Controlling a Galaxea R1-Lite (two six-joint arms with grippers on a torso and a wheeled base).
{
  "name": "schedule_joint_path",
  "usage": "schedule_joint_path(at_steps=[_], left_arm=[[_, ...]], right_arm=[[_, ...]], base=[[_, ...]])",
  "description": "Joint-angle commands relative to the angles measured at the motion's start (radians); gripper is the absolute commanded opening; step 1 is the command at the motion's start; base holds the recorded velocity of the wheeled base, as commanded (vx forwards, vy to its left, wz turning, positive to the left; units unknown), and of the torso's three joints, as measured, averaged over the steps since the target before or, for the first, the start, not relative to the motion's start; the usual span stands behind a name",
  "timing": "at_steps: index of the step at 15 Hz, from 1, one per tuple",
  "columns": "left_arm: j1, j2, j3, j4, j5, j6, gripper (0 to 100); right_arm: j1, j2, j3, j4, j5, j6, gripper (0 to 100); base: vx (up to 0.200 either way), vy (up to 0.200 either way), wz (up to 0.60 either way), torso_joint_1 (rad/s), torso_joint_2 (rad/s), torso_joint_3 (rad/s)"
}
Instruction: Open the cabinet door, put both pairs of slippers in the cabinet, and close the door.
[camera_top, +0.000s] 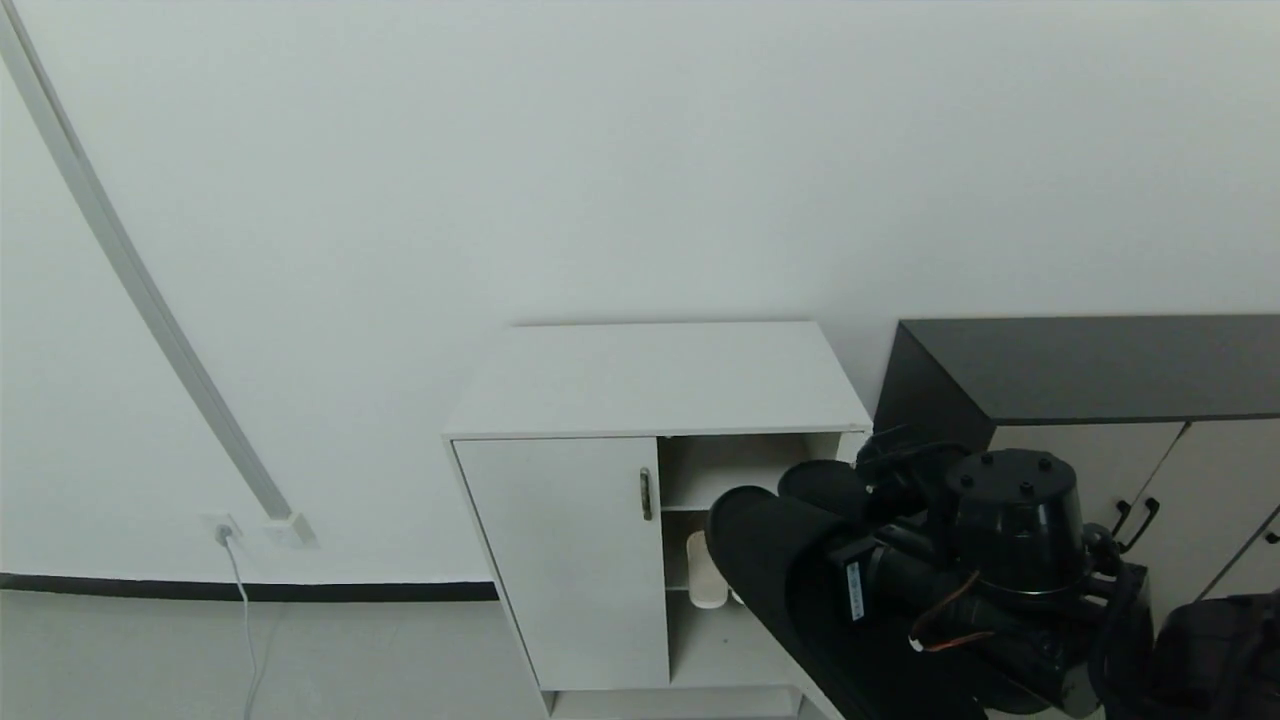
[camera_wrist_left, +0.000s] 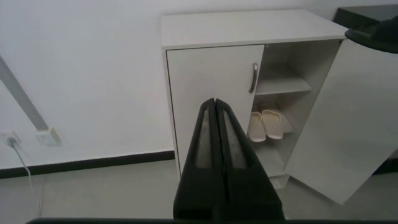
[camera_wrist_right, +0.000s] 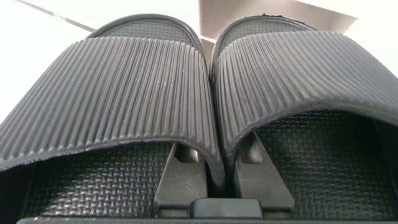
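The white two-door cabinet (camera_top: 650, 380) stands against the wall with its left door (camera_top: 560, 560) closed and its right door (camera_wrist_left: 354, 124) swung wide open. A pair of white slippers (camera_wrist_left: 268, 124) lies side by side on the middle shelf of the open compartment, near its left edge, toes pointing inward.

The right gripper (camera_wrist_right: 217, 177) holds a pair of black ribbed rubber slippers (camera_top: 780, 570) in front of the open compartment, outside the cabinet's front edge. Its two fingers (camera_wrist_right: 180, 180) reach under the straps, one in each slipper, and pinch the adjoining side walls together.

The left gripper (camera_wrist_left: 214, 124) hangs farther out, facing the closed door, its fingers pressed flat together and empty.

A dark-topped sideboard (camera_top: 1090, 365) stands just beside the cabinet's right side. A wall socket (camera_top: 222, 530) with a white cable sits low on the wall, well to the left of the cabinet.
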Motion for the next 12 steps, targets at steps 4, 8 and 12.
schedule_joint_path(at_steps=[4,8,12], left_arm=[[-0.001,0.001,0.000,0.000,0.002,0.000,0],[-0.001,0.001,0.000,0.000,0.005,-0.008,0],[-0.001,0.001,0.000,-0.001,0.005,-0.011,0]], right_arm=[[0.004,0.001,0.002,-0.004,0.002,-0.006,0],[0.004,0.010,0.006,-0.004,0.002,-0.005,0],[0.005,0.021,0.028,-0.042,0.002,-0.009,0]], base=[[0.000,0.000,0.00,0.000,0.00,0.000],[0.000,0.000,0.00,0.000,0.00,0.000],[0.000,0.000,0.00,-0.115,0.26,0.145]])
